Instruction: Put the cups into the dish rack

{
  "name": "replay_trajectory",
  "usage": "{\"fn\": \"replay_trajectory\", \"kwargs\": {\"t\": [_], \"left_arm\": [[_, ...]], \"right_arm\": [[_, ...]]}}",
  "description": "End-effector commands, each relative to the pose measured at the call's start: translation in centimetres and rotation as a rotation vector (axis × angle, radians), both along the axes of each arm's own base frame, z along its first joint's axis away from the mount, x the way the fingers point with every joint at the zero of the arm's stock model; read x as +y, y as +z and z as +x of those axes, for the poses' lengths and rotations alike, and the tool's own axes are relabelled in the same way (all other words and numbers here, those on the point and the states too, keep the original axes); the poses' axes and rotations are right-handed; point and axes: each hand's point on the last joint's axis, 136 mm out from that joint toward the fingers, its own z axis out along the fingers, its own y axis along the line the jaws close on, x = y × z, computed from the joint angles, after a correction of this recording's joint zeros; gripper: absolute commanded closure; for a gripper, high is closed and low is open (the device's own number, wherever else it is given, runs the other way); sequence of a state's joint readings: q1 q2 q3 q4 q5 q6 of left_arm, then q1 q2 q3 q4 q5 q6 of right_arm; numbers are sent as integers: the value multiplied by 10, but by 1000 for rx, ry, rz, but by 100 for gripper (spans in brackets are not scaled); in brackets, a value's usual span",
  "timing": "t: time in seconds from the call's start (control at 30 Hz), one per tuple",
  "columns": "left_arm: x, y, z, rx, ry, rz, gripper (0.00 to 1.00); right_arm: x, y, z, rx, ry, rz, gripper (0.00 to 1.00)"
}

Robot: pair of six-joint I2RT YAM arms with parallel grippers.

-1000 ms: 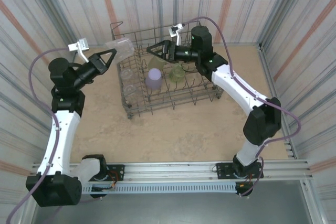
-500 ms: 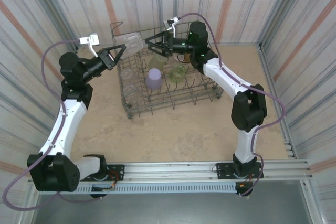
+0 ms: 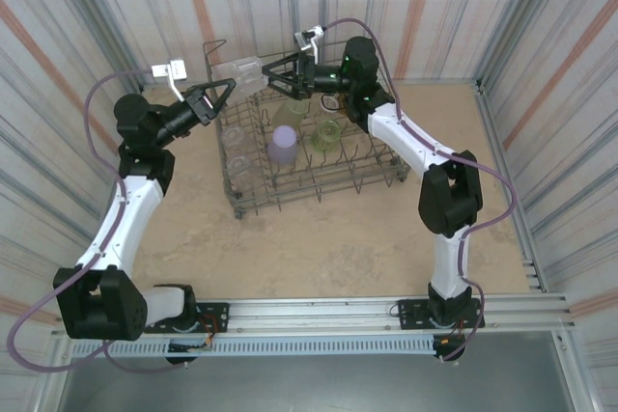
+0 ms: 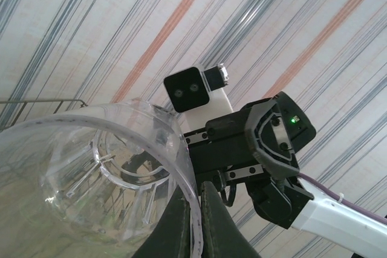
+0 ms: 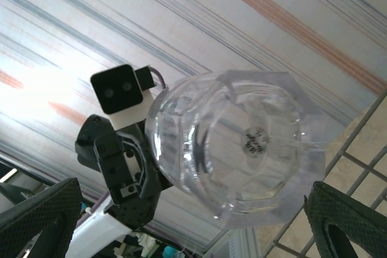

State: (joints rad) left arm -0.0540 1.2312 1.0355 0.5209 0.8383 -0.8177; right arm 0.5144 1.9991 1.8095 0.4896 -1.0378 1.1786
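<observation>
The left tool (image 3: 226, 92) pinches the rim of 1 clear cup (image 3: 241, 71), holding it on its side in the air above the far-left corner of the dish rack (image 3: 386, 173). The right tool (image 3: 272, 76), jaws spread wide, faces the cup's base. 1 lavender cup (image 3: 284, 145) sits inside the rack.

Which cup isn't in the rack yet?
The clear cup pinched by the left tool; the lavender cup sits inside the dish rack.
</observation>
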Motion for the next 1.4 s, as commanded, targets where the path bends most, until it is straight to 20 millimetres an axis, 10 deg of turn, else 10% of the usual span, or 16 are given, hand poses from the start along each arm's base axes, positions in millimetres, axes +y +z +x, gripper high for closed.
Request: {"fn": "replay_trajectory", "kwargs": {"t": [0.0, 0.53, 0.97, 1.37], "left_arm": [[-6, 25, -9, -90, -28, -16, 100], [-19, 19, 4, -63, -68, -52, 100], [-30, 13, 7, -37, -83, -40, 99], [-24, 5, 11, -9, -13, 19, 36]], "right_arm": [[1, 1, 7, 12, -13, 7, 1], [5, 8, 9, -6, 1, 42, 8], [1, 15, 13, -39, 7, 101, 52], [-9, 6, 30, -66, -41, 83, 57]]}}
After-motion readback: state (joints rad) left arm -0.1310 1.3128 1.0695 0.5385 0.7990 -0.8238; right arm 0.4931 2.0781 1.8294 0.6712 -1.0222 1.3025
